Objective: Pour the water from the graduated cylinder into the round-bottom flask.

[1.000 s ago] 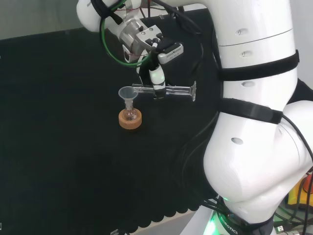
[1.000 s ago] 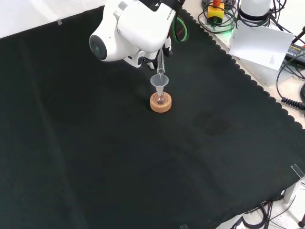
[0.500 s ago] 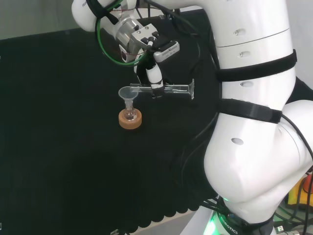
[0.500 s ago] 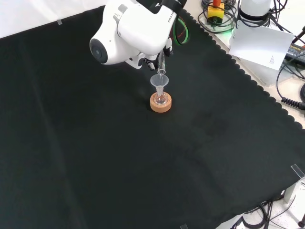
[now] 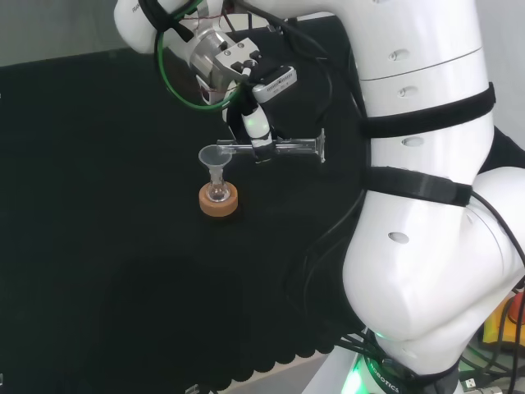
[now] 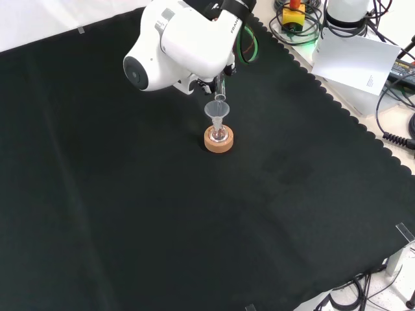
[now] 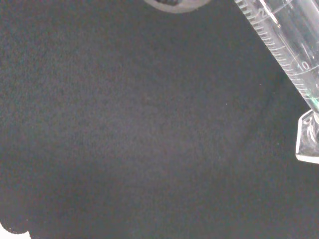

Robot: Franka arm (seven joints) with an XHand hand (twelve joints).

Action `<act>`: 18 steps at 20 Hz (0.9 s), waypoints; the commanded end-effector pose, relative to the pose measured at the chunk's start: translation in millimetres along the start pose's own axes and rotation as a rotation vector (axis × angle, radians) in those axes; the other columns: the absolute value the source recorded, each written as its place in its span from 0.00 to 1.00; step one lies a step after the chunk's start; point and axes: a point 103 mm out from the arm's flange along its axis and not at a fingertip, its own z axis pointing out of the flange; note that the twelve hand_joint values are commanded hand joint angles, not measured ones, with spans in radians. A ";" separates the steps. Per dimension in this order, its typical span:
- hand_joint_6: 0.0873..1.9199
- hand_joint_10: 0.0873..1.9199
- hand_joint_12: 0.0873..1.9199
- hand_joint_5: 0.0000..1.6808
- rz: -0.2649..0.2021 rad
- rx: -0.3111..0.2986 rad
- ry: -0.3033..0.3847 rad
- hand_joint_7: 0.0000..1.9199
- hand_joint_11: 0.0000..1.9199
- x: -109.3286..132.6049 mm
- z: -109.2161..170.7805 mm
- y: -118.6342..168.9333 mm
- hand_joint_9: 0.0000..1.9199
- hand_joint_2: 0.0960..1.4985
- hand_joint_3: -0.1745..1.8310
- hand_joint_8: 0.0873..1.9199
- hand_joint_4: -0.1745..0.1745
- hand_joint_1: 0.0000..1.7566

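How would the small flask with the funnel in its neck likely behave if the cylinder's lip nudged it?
Probably top-heavy: the funnel is wider than the round-bottom flask beneath it, so a nudge may tip the funnel. The flask rests in a cork ring, which likely stops rolling, though the ring could slide on the cloth. Both look like clear, thin ware, so likely light and fragile. The hand holds the graduated cylinder nearly level.

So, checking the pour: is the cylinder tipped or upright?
Tipped: the cylinder lies about level in the hand, mouth over the funnel.

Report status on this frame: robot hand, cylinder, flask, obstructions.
Robot hand shut on graduated cylinder, held about level. Cylinder mouth over funnel in round-bottom flask on cork ring. Nothing in the way.
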 end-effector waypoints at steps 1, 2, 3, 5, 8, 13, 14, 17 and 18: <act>0.47 0.00 0.36 0.59 0.013 0.004 -0.006 0.55 0.63 0.2 -0.4 -2.0 0.81 0.71 0.09 0.46 0.00 0.72; 0.47 0.00 0.36 0.59 0.015 0.009 -0.007 0.55 0.63 0.4 -0.4 -2.3 0.81 0.71 0.09 0.46 0.00 0.72; 0.47 0.00 0.36 0.59 0.018 0.014 -0.010 0.55 0.63 0.6 -0.3 -2.2 0.81 0.71 0.09 0.46 0.00 0.72; 0.47 0.00 0.36 0.59 0.021 0.017 -0.011 0.55 0.63 0.4 -0.5 -2.0 0.81 0.71 0.09 0.46 0.00 0.72; 0.47 0.00 0.36 0.59 0.024 0.017 -0.013 0.55 0.63 -0.1 -0.7 -2.3 0.81 0.71 0.09 0.46 0.00 0.72; 0.47 0.00 0.36 0.59 0.027 0.019 -0.015 0.55 0.63 0.8 -0.7 -3.8 0.81 0.71 0.09 0.46 0.00 0.72; 0.47 0.00 0.36 0.59 0.027 0.018 -0.015 0.55 0.63 0.9 -0.6 -3.9 0.81 0.71 0.09 0.46 0.00 0.72; 0.47 0.00 0.36 0.59 0.034 0.014 -0.023 0.55 0.63 0.9 -0.1 -3.1 0.81 0.71 0.09 0.46 0.00 0.72; 0.47 0.00 0.36 0.59 0.033 0.009 -0.021 0.55 0.63 0.9 0.1 -2.9 0.81 0.71 0.09 0.46 0.00 0.72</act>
